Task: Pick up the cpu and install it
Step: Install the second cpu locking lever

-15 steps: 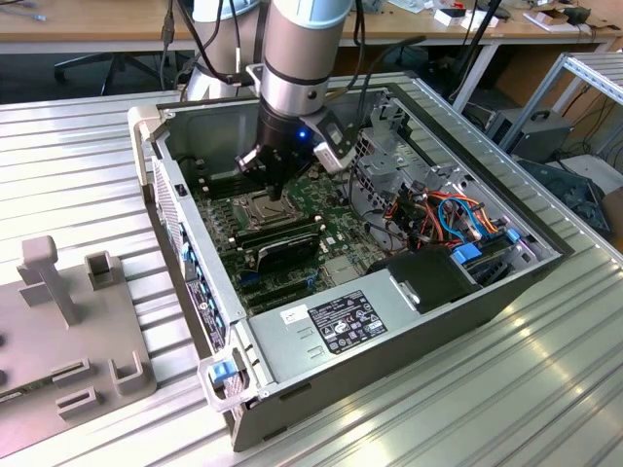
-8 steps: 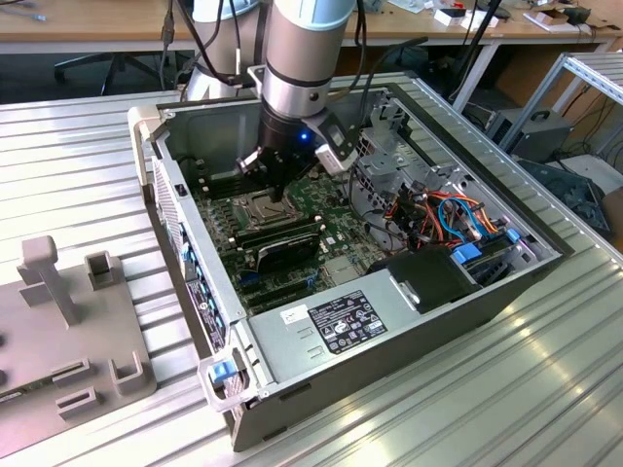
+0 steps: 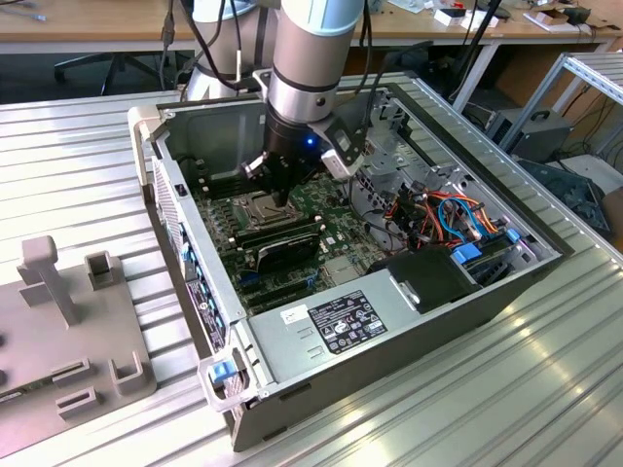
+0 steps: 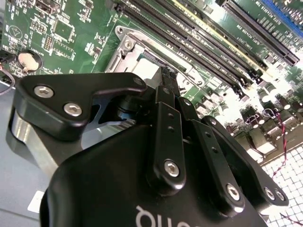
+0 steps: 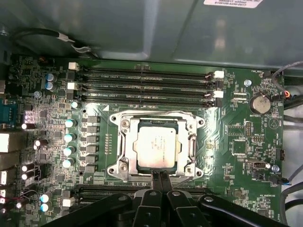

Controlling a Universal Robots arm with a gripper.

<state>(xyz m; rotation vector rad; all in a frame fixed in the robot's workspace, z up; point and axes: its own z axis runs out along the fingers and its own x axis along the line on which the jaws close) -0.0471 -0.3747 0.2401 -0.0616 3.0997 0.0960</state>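
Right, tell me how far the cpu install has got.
Done: the cpu lies flat inside the socket frame. In hand: nothing; the gripper is at the chip's edge, jaws shut together. Left: nothing covers the chip, and full seating cannot be confirmed.

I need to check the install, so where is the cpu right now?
In the first wrist view the cpu lies flat inside the socket frame on the green board, beside the long memory slots, with the hand at its near edge.

Both wrist views closely overlook the socket [image 5: 156, 144].
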